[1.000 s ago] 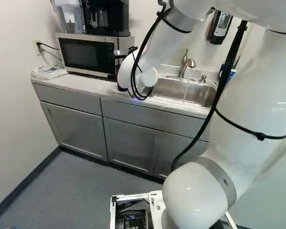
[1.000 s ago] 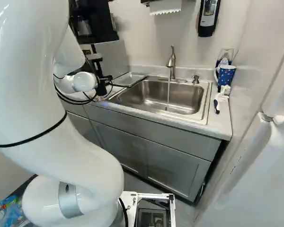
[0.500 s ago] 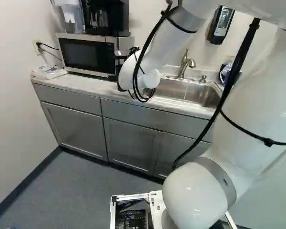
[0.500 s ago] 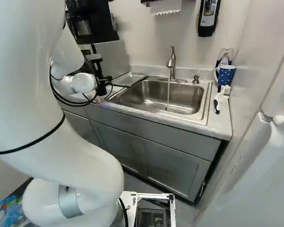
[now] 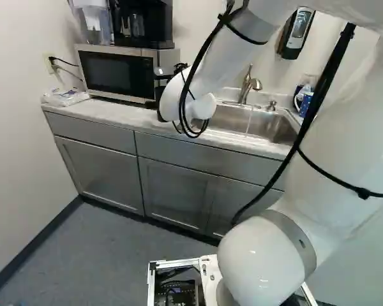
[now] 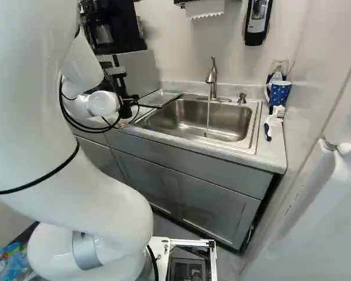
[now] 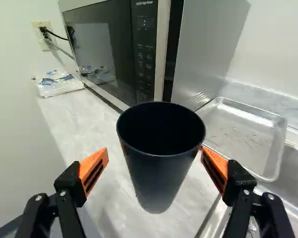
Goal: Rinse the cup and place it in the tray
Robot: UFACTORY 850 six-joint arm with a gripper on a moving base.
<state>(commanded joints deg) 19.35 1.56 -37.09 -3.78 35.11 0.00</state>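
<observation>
Cup (image 7: pixel 159 171) first: it's the dark one, upright between the two orange pads (image 7: pixel 89 162), over the counter (image 7: pixel 102 119) and outside the tray (image 7: pixel 243 141). Can't tell for sure if its base is touching down, and I can't pick it out in either base view.

The gripper (image 7: pixel 155 148) is spread wide around it. There's a visible gap on the microwave-free outer side and hardly any on the tray side, so I wouldn't call that a grip.

What's changed: the arm (image 6: pixel 82 193) has shifted a bit against its foot joint, with the upper part swung aside enough in the left base view to uncover the blue mug (image 5: pixel 304 102). The wrist end has barely budged, and the base hasn't moved. To me that's small lining-up stuff, not carrying. No earlier wrist view, so no idea if the cup itself moved.

Further out, water (image 6: pixel 208 117) is running from the faucet (image 6: pixel 212 79) into the sink (image 6: pixel 187 120), same as a second ago. Can't tell if the rinse is done. If it isn't, the pads need to close evenly before heading to the water; closing off-centre could nudge or tip the cup.
</observation>
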